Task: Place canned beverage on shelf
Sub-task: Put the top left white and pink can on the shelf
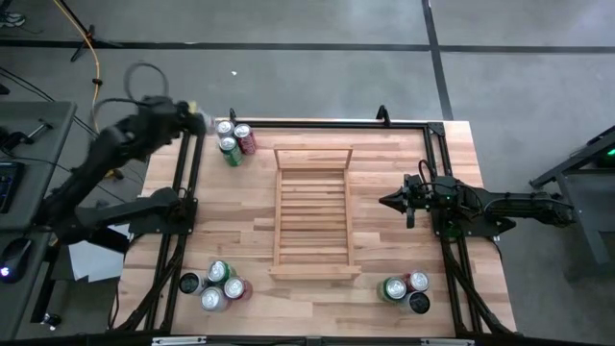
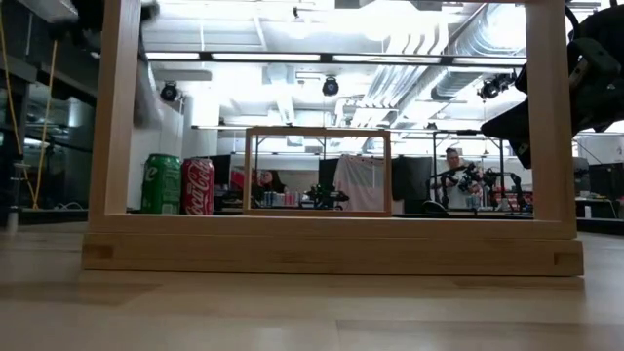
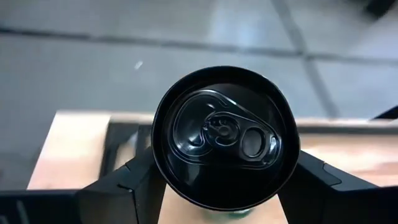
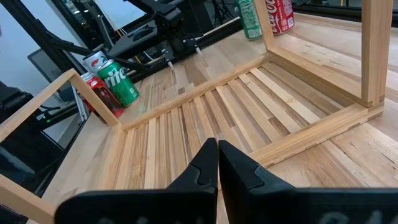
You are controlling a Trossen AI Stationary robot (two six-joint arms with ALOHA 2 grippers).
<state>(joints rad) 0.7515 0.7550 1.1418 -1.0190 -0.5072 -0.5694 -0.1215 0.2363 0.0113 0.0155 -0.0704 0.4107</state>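
My left gripper (image 1: 199, 120) is raised over the table's far left corner, shut on a black-topped can (image 3: 225, 137). Beside it, a green can (image 2: 162, 183), a red can (image 2: 199, 185) and a third can (image 1: 224, 128) stand on the table. The light-wood slatted shelf (image 1: 312, 211) lies in the middle of the table with no can on its slats (image 4: 205, 118). My right gripper (image 4: 217, 163) waits, shut, at the shelf's right side (image 1: 396, 202). My left gripper pinches the can between its two fingers (image 3: 134, 180), one on each opposite side of the can's wall (image 3: 163, 177) just below the top rim. The can is lifted clear of the table, its top tilted toward the wrist.
Several cans (image 1: 221, 285) stand at the near left, and three more (image 1: 408, 290) at the near right. Black frame rails (image 1: 187, 192) run along the table's left, right and far sides. The shelf's raised end bars (image 2: 317, 171) and side rails stand above its slats.
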